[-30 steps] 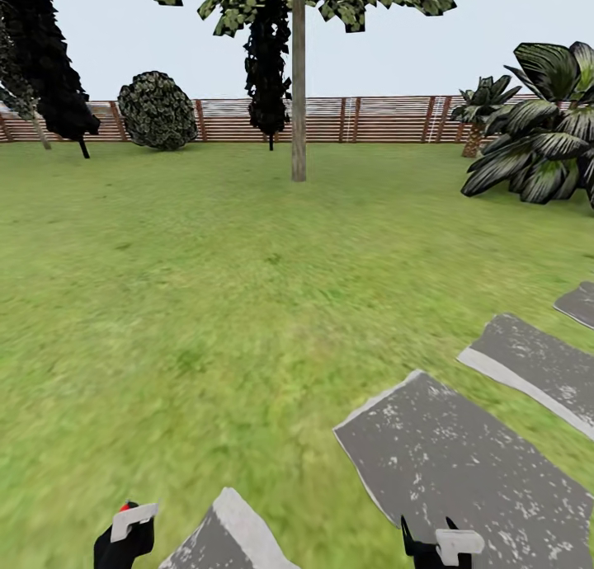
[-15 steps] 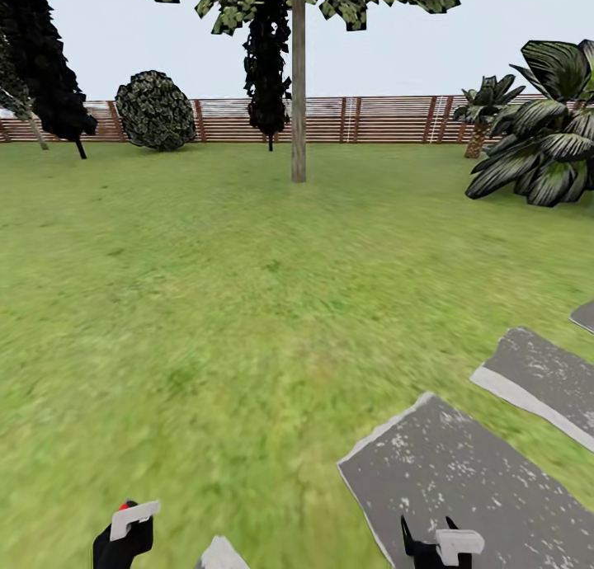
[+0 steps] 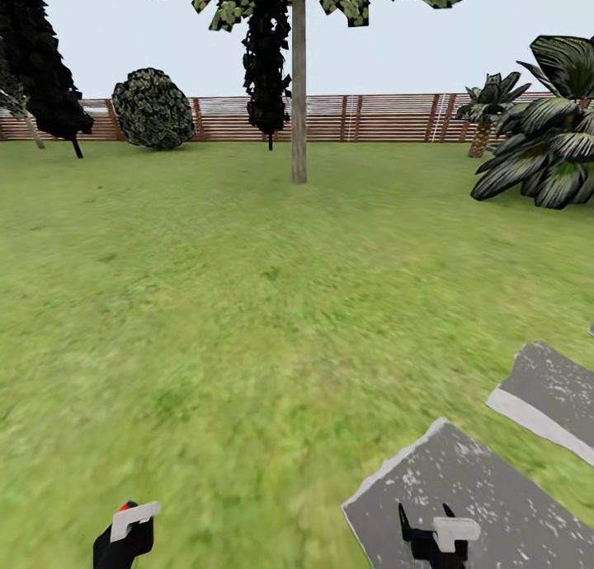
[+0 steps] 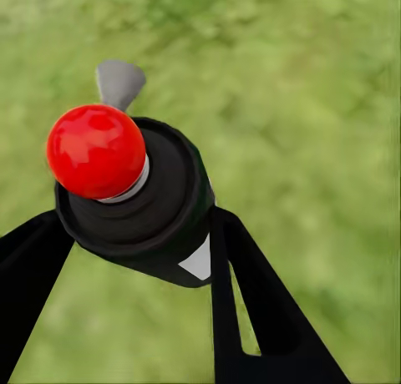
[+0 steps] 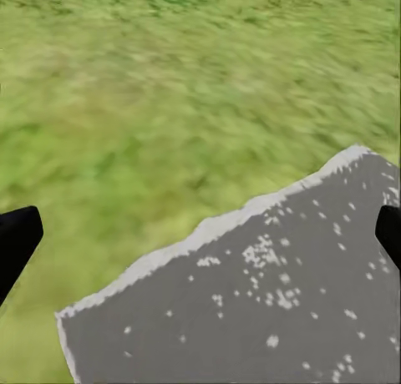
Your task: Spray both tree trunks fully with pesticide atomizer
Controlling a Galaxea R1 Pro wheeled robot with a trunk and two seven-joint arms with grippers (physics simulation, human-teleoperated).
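While the left gripper (image 4: 134, 259) clamps the pesticide atomizer (image 4: 134, 192) at lower left, open lawn (image 3: 247, 305) leads to the tree trunk (image 3: 299, 82); right gripper (image 3: 433, 536) spread, cut off over grey slabs (image 3: 495, 503).

Glossy red tip on matt black pesticide atomizer (image 4: 138, 200); speckled grey stone slab (image 5: 276, 292); slatted wooden fence (image 3: 388, 117).
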